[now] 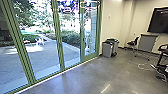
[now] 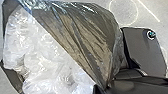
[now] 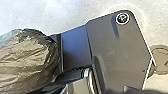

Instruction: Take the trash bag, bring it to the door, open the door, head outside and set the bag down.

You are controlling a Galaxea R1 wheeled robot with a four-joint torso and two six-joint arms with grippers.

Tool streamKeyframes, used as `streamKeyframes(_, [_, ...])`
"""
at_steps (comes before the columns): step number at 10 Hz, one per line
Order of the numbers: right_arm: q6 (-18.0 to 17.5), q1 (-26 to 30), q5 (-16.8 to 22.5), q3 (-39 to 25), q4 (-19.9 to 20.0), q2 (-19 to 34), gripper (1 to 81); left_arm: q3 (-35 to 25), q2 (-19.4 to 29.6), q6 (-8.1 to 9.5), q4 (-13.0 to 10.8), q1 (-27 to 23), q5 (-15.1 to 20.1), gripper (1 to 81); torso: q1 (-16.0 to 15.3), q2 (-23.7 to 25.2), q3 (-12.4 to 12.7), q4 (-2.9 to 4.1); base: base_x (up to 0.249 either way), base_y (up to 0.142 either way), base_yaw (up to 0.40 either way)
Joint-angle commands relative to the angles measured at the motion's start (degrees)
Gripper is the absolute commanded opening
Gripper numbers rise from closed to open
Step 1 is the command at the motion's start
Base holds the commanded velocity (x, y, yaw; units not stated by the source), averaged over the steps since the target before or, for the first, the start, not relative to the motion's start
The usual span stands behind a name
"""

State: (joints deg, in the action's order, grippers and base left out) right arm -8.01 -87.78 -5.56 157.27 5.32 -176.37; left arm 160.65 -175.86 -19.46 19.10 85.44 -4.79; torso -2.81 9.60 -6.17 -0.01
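Observation:
A dark, see-through trash bag (image 2: 82,32) with crumpled clear plastic inside looms large in the left wrist view. Its folds draw together at my left gripper (image 2: 102,88), which is shut on the bag. Part of the same dark trash bag (image 3: 25,60) appears in the right wrist view beside the robot's base plate. Ahead in the head view, a green-framed glass door (image 1: 89,32) stands at the right end of the glass wall, closed as far as I can see.
Grey bins (image 1: 108,48) stand by the wall right of the glass. Farther right are a chair (image 1: 133,42), a grey folded table (image 1: 147,42), a wall screen (image 1: 160,20) and a white cable (image 1: 143,67) on the floor. Beyond the glass lies a paved yard (image 1: 43,55).

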Motion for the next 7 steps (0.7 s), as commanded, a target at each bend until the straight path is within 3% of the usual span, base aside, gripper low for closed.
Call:
streamKeyframes(1, [0.2,2.9,2.9,-0.1,0.0,-0.3,81.1,0.1,0.0,-0.32,-0.4,-3.1,2.9,1.0,0.0,0.0,0.0,0.00,0.141,-0.061,0.000])
streamKeyframes(7, [0.2,2.9,2.9,-0.1,0.0,-0.3,81.1,0.1,0.0,-0.32,-0.5,-3.1,2.9,1.0,0.0,0.0,0.0,0.00,0.141,-0.010,0.000])
